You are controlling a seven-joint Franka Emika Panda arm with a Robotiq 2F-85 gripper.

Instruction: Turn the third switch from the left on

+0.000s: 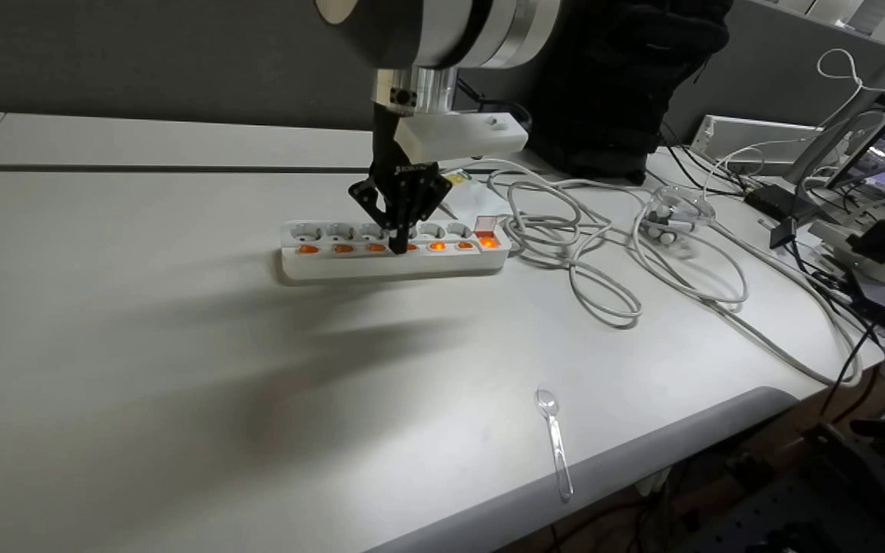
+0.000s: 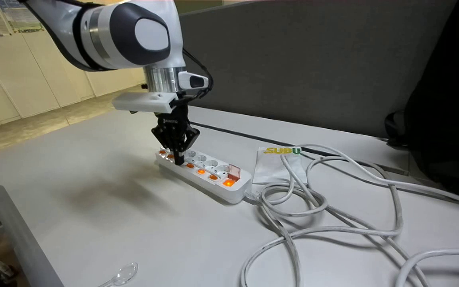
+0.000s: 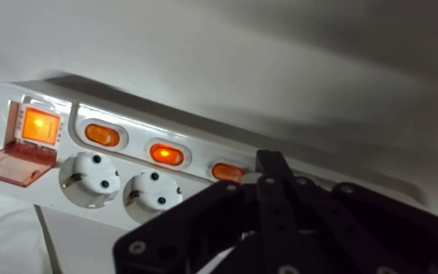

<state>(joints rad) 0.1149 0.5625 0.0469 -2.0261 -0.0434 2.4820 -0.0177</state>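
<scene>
A white power strip [image 1: 381,268] lies on the table and also shows in an exterior view [image 2: 237,194] and the wrist view [image 3: 133,146]. Along its front edge is a row of orange switches. Counted from the left, the third switch [image 1: 376,248] looks unlit. The fifth switch [image 1: 437,246] and the main switch [image 1: 488,242] at the right end glow. My gripper [image 1: 399,247] is shut and empty, pointing down. Its fingertips [image 2: 179,161] are at the strip's front edge, between the third and fourth switches. In the wrist view, the gripper [image 3: 270,154] hides the switches to its right. Contact is unclear.
A raised clear red cover [image 2: 234,172] stands by the main switch. A coiled white cable [image 1: 565,223] and a white napkin [image 2: 279,167] lie near the strip's right end. A clear plastic spoon [image 1: 554,438] lies near the table edge. A black backpack [image 1: 619,92] stands behind.
</scene>
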